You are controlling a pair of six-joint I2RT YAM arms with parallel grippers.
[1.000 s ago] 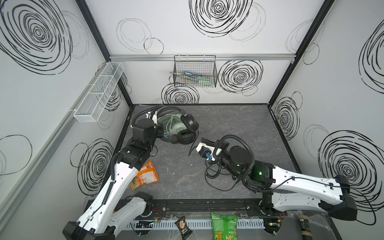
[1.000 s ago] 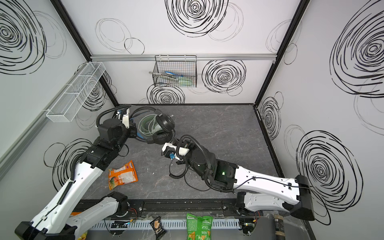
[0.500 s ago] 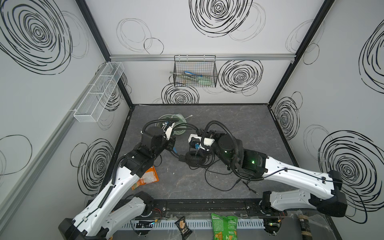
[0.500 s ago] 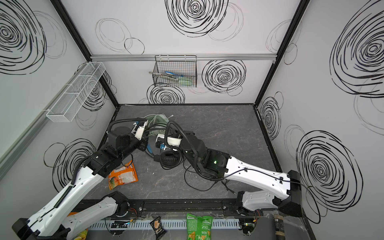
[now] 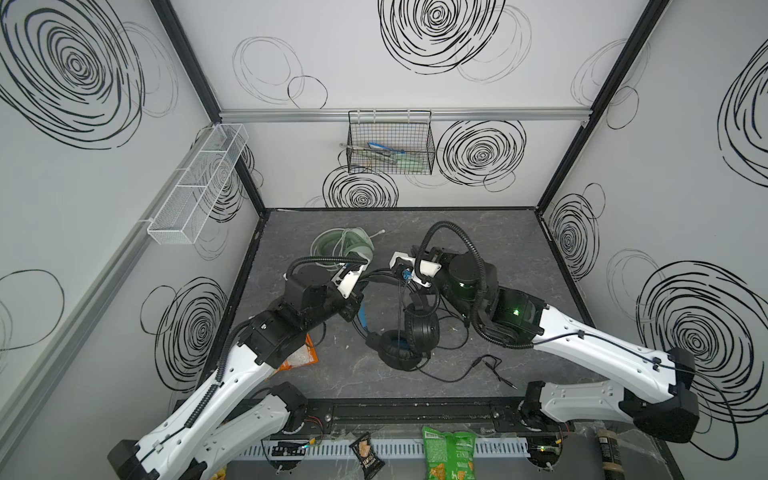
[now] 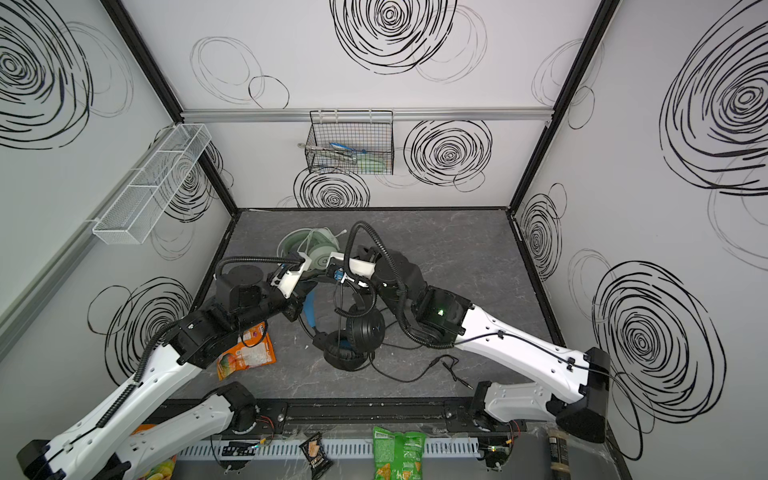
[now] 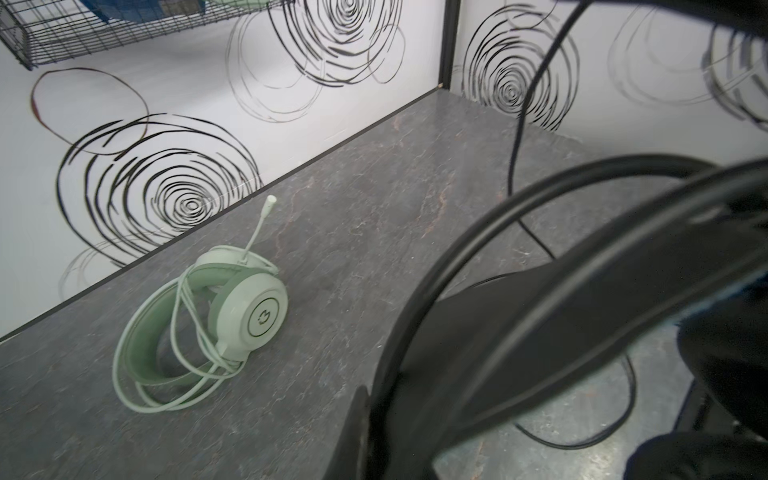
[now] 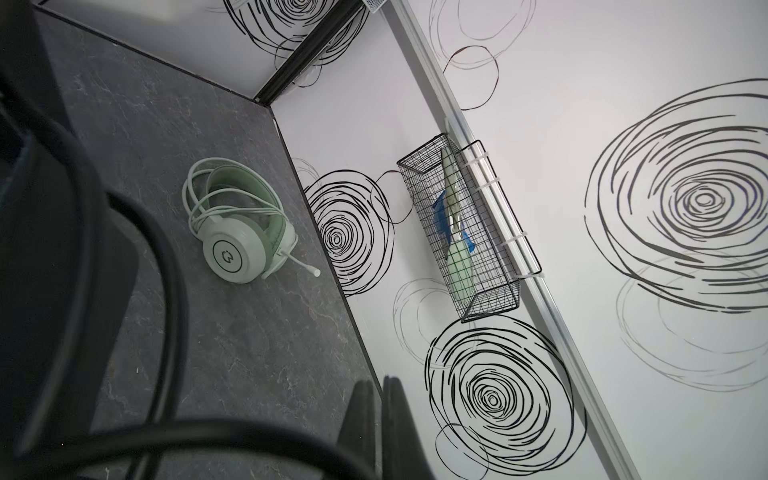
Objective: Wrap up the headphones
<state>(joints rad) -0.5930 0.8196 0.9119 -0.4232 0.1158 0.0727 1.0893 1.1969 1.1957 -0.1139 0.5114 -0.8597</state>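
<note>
Winding the black cable round a headset held up between two claws

The left claw (image 5: 360,291) is clamped on the blue-lined band of the black headphones (image 5: 422,328) at the middle of the tabletop (image 5: 511,249). The right claw (image 5: 402,277), at its 1 o'clock, is pinched fully together, apparently on the black cable (image 5: 457,374) hanging from it. The lower ear cup seems to rest on the tabletop, and most of the cable lies slack toward 4 o'clock, plug end free. As I judge it, the left should hold the band steady while the right carries the cable round in even, snug turns, feeding slack gradually so nothing snags on the cups. The green headphones (image 5: 345,249) lie at 11 o'clock, cable already coiled around them.
</note>
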